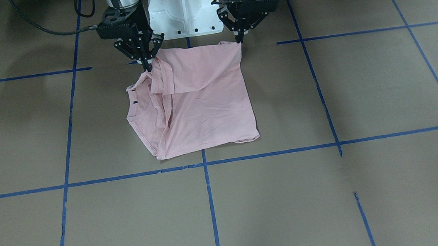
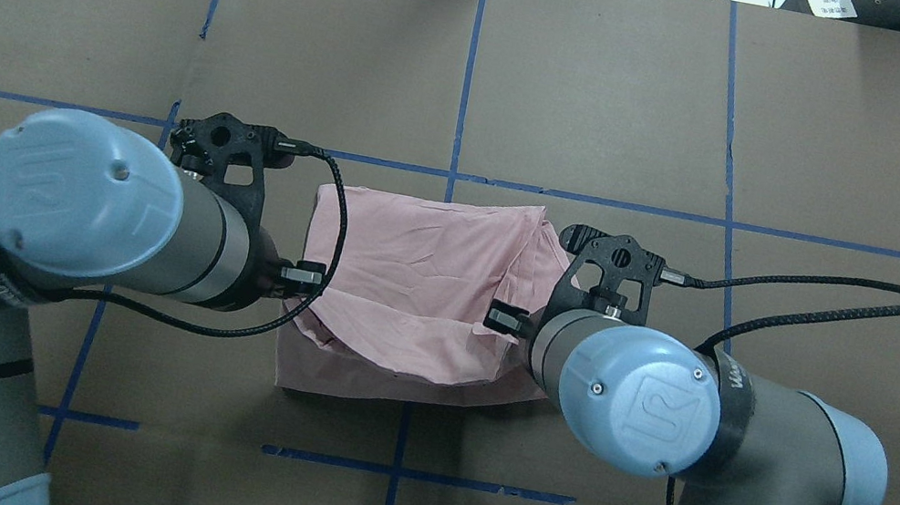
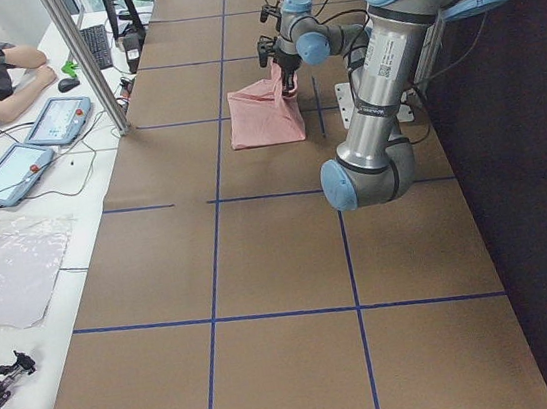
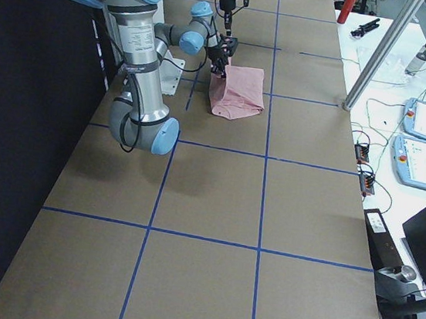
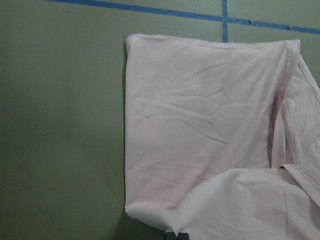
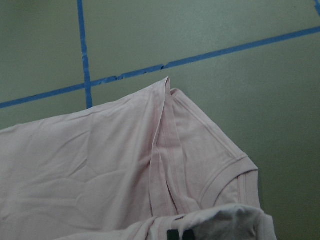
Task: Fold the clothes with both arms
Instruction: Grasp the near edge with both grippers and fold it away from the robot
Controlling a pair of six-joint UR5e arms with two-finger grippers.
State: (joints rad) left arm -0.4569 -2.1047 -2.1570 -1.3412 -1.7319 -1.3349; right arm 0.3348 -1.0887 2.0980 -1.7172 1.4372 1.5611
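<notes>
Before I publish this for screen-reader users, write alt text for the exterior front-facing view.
The left claw and right claw each pinch a corner of a partly folded pale pink T-shirt, holding its robot-side edge above a brown table gridded with blue tape.

T-shirt (image 1: 204, 108) lies on the table (image 1: 336, 192), right in front of the base (image 1: 183, 10). The left gripper (image 1: 240, 39) pinches its robot-side left corner and the right gripper (image 1: 148, 65) the robot-side right one. The collar (image 1: 131, 98) is off to the robot's right.
</notes>
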